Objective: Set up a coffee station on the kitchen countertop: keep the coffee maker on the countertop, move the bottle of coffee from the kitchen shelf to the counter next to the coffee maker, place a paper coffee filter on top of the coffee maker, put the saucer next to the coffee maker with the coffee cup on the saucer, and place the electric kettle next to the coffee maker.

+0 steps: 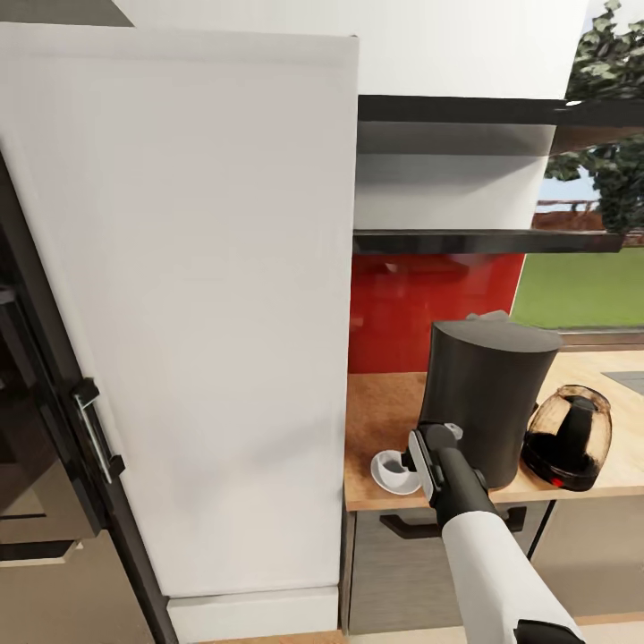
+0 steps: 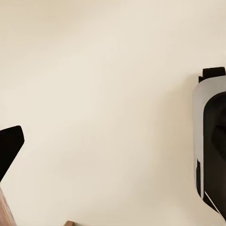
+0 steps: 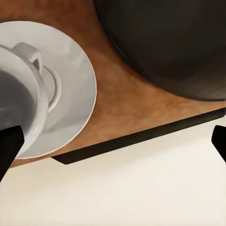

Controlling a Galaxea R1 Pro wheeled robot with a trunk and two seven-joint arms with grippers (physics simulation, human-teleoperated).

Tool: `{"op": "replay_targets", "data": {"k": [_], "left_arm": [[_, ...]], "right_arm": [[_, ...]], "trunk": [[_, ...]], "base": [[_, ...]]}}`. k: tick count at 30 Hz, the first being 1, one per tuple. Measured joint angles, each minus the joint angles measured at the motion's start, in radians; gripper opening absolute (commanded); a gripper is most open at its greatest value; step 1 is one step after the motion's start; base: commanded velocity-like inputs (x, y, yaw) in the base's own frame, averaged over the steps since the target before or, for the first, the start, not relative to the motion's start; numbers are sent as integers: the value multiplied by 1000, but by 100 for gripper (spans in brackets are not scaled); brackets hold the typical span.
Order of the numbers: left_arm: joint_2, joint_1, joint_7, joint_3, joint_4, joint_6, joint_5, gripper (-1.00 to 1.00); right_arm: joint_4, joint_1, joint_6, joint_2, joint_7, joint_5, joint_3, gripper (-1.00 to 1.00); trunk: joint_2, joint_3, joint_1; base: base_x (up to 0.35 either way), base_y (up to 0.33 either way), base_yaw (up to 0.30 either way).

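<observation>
Coffee-station items on the long light-wood kitchen countertop [image 1: 385, 402]: a tall dark grey tapered coffee maker [image 1: 483, 394] stands near the front edge, with a small flat round white saucer [image 3: 70, 75] just beside it carrying a tiny white coffee cup [image 3: 23, 99] with a dark inside. On the maker's other side sits a rounded translucent brownish electric kettle [image 1: 568, 438] with a black handle. The right gripper [image 1: 427, 465] hovers at the saucer, fingers spread and empty. The left gripper is open and empty.
</observation>
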Motion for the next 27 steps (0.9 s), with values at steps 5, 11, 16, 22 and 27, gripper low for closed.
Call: {"op": "replay_targets", "data": {"k": [5,11,16,22,27], "left_arm": [[-1,0,0,0,0,0,-1,100],[-1,0,0,0,0,0,0,100],[-1,0,0,-1,0,0,0,100],[1,0,1,-3,0,0,0,100],[-1,0,1,-1,0,0,0,100]], "right_arm": [[0,0,0,0,0,0,0,100],[1,0,0,0,0,0,0,100],[1,0,0,0,0,0,0,100],[26,0,0,0,1,2,0,100],[177,0,-2,0,2,2,-1,100]], "trunk": [[0,0,0],[0,0,0],[0,0,0],[0,0,0],[0,0,0]], "base": [[-25,-4,0],[-236,-86,0],[-153,-16,0],[-8,-1,0],[0,0,0]]}}
